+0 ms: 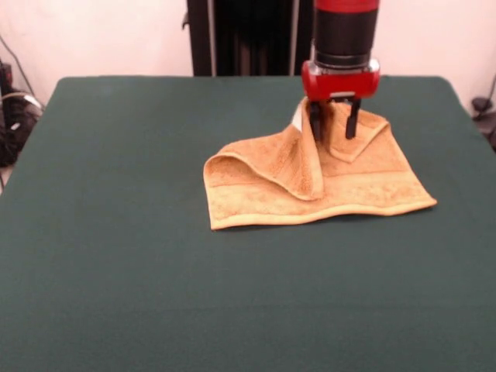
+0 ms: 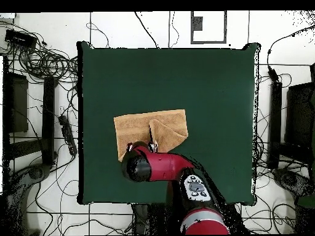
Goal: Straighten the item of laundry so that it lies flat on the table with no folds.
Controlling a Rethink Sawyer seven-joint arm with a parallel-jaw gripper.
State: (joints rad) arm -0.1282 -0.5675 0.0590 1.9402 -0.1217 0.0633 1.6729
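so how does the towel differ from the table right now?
The towel is orange-tan; the table is dark green. The towel is far smaller, covering only a patch of the table near the robot's side. The towel is folded, with one part lifted at the gripper; the table is flat. Both are roughly rectangular.

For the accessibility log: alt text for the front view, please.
An orange-tan towel lies partly folded on a dark green table, one flap raised at its far edge. The red and black arm's pincer reaches down at that flap, fingers apart.

Front and overhead cameras, apparently opposed, table (image 1: 116,232) shared
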